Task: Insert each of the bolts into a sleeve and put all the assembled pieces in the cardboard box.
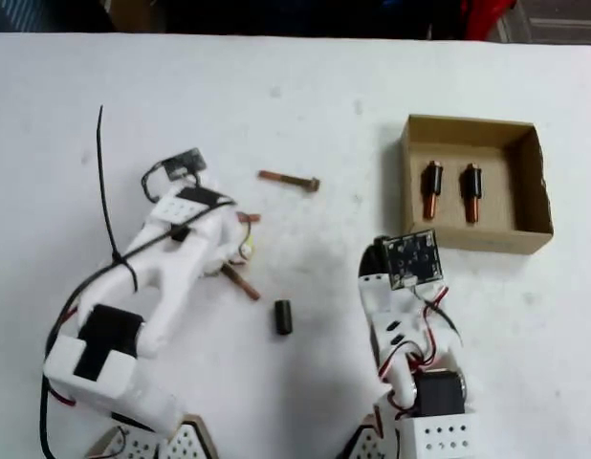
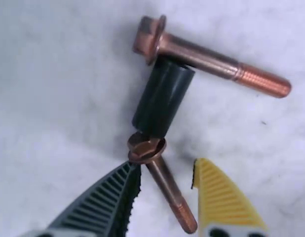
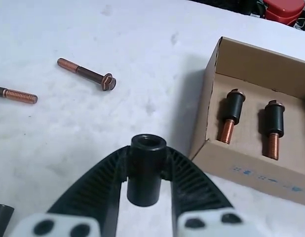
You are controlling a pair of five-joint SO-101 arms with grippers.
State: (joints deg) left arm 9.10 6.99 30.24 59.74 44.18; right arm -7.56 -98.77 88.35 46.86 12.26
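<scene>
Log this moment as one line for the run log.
left gripper: open astride bolt | right gripper: shut on sleeve | cardboard box: two assembled pieces inside

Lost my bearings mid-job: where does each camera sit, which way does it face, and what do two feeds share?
High view: fixed above the table, looking down; left arm and right arm show, cardboard box near the right.
Left wrist view: on the left wrist, aimed down at the table; left hand straddles a bolt.
Right wrist view: on the right wrist, facing across the table toward the box; right hand grips a sleeve.
Shared: high and right wrist views show the box.
</scene>
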